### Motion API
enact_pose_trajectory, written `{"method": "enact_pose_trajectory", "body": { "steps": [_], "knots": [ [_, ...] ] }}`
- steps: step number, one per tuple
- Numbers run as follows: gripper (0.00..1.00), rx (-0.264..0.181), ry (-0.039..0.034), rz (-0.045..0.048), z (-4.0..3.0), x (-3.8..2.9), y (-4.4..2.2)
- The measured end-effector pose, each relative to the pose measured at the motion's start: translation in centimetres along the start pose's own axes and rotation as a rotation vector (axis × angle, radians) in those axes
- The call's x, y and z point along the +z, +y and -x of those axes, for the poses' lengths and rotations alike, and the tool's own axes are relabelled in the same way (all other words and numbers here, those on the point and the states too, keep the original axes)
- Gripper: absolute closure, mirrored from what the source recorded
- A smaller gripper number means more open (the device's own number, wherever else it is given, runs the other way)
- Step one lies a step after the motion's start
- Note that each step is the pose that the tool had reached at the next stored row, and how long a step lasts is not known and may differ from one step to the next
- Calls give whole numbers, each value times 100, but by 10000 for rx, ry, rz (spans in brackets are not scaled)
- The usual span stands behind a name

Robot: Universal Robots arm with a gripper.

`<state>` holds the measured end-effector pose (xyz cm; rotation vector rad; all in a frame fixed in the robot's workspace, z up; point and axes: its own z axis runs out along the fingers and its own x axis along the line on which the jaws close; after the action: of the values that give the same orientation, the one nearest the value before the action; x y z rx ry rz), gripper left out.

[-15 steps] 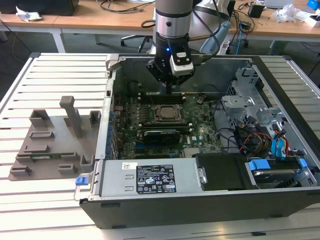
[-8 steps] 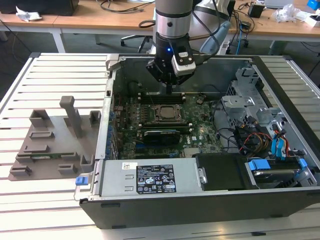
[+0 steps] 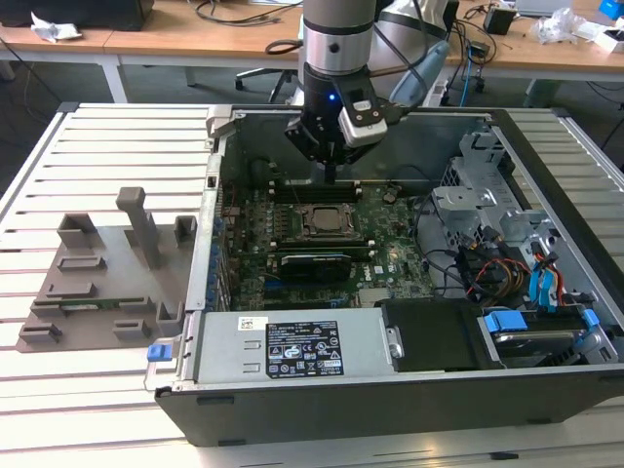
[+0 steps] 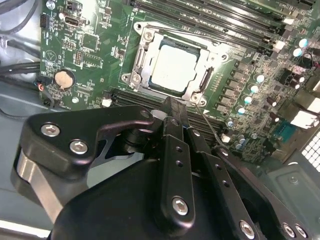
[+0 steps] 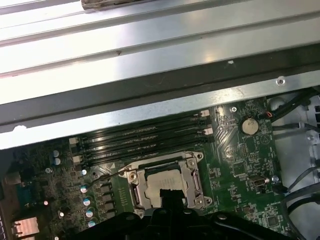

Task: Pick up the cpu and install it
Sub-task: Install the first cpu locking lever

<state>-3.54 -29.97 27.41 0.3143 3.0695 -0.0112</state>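
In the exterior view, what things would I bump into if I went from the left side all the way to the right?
Grey tray with upright posts, computer case wall, cpu in its socket with the gripper above it, metal drive cage, blue clips.
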Motion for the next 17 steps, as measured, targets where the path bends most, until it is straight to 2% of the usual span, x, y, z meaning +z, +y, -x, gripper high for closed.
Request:
{"method": "enact_pose_trajectory", "body": {
  "steps": [5,17],
  "knots": [
    [89,-542,-1,31,0,0,0],
    [89,-1519,-2,86,0,0,0]
  ]
}}
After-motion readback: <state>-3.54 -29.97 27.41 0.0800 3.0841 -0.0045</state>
